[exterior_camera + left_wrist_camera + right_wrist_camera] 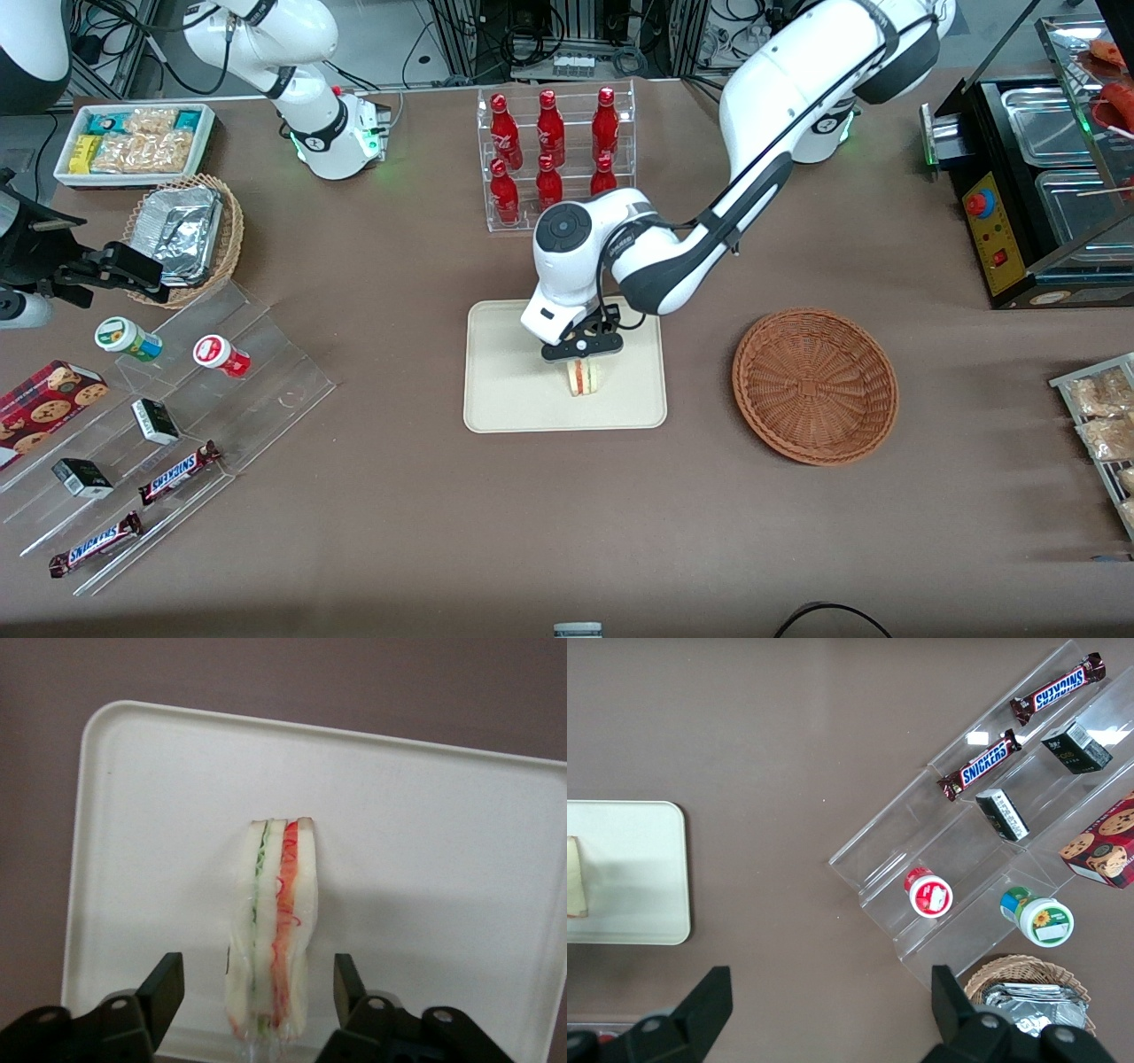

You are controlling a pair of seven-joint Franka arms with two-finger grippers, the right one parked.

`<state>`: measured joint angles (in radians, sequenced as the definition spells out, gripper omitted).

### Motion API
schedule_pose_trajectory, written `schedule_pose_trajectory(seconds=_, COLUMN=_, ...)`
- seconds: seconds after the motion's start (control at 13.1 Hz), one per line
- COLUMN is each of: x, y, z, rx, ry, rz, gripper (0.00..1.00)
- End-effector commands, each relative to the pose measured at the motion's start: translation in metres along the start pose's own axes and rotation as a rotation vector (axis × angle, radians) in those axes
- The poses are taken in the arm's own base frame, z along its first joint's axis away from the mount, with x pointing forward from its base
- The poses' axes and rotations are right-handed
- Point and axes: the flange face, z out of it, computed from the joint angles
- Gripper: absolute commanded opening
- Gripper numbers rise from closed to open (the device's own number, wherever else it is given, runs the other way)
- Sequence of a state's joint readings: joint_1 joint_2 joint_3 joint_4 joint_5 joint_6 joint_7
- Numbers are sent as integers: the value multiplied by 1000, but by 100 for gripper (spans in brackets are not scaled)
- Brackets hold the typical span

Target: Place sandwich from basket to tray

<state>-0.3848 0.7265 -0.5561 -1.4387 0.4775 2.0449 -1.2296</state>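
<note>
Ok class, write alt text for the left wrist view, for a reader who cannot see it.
A sandwich wedge stands on edge on the cream tray, showing its green and red filling layers. The open gripper is right over it, one finger on each side with a gap to the bread. Brown table surrounds the tray.

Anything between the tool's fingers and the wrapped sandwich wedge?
Nothing: left wrist view shows the open tool straddling the sandwich wedge, cream tray visible in both gaps.

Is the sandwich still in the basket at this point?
No: the sandwich stands on the tray under the gripper, whose fingers are spread clear of it, and the basket holds nothing.
</note>
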Motion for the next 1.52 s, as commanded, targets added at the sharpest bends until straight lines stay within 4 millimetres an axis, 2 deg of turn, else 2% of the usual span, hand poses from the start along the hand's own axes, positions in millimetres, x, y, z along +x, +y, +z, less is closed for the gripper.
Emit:
schedule_pose_trajectory(seconds=0.0, x=2, y=-24, z=-93, rx=38, ry=-6, rz=-72, gripper=99)
schedule_pose_trajectory(seconds=0.08, x=18, y=-48, z=-113, rx=57, ry=-19, rz=-116, gripper=99)
schedule_pose_trajectory(seconds=0.23, x=19, y=-74, z=-155, rx=93, ry=-22, rz=-148, gripper=100)
schedule_pose_trajectory(seconds=0.38, x=42, y=-116, z=-189, rx=100, ry=-45, rz=-161, gripper=100)
schedule_pose_trajectory(seconds=0.53, x=60, y=-164, z=-223, rx=105, ry=-90, rz=-119, gripper=100)
schedule_pose_trajectory(seconds=0.76, x=97, y=-249, z=-257, rx=96, ry=-139, rz=-52, gripper=100)
schedule_pose_trajectory(seconds=1.14, x=145, y=-369, z=-272, rx=79, ry=-192, rz=56, gripper=100)
schedule_pose_trajectory(seconds=1.22, x=145, y=-382, z=-278, rx=75, ry=-200, rz=80, gripper=100)
schedule_pose_trajectory(seconds=1.45, x=160, y=-438, z=-276, rx=63, ry=-218, rz=50, gripper=99)
